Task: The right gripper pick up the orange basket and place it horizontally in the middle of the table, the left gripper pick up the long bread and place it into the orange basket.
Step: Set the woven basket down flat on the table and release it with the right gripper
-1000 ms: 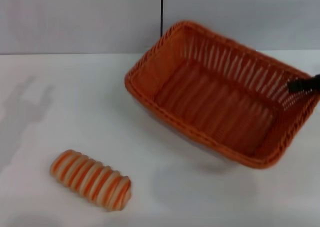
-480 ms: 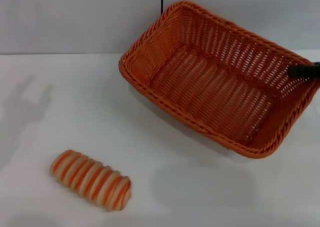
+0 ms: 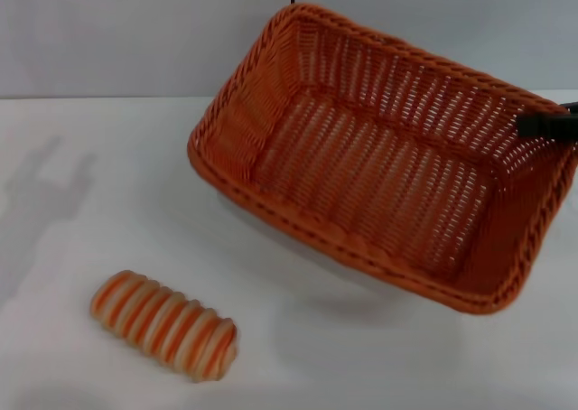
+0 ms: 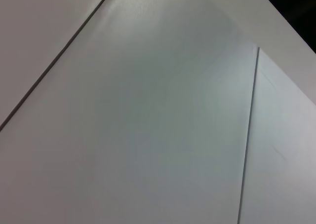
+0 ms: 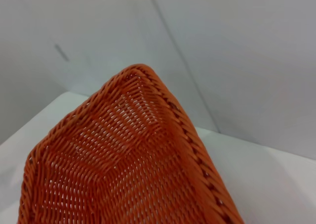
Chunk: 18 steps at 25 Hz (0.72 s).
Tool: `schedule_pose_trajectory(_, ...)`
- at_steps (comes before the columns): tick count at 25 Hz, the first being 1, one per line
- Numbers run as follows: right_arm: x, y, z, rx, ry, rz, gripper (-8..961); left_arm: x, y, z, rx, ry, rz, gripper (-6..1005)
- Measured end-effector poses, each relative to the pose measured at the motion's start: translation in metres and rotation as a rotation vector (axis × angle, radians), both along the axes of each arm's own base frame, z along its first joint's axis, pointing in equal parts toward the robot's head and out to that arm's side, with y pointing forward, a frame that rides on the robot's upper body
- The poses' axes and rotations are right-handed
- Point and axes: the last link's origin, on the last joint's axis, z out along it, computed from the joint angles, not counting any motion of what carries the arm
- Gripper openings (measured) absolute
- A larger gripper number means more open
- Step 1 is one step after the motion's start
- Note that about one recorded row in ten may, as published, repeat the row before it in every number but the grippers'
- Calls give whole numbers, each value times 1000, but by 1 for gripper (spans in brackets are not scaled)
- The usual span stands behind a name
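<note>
R gripper (image 3: 547,125) clamped on far-right rim of orange basket (image 3: 379,157), holding it tilted above table (image 3: 108,175) for carrying; long bread (image 3: 163,324) well left of fingers, awaiting L gripper, unseen.

right gripper (image 3: 547,125) at right edge, black finger showing

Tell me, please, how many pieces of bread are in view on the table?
1. The long bread lies on the white table toward the robot's left, outside the orange basket, whose inside shows none.
</note>
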Motion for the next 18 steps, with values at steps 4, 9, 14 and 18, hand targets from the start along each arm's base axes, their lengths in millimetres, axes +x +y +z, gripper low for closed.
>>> schedule_pose_trajectory(4, -6, -7, 5, -32, -15, 67, 172, 0, 0, 0, 0, -1, 3, 634)
schedule_pose_trajectory(9, -12, -15, 7, -84, -37, 143, 172, 1, 1, -1, 2, 6, 2, 633)
schedule_pose_trajectory(14, -7, -19, 13, -108, -89, 174, 173, 1, 2, -1, 3, 6, 1, 633)
schedule_pose_trajectory(18, 2, -21, 19, -131, -167, 194, 173, 1, 2, -1, 4, 6, 3, 632)
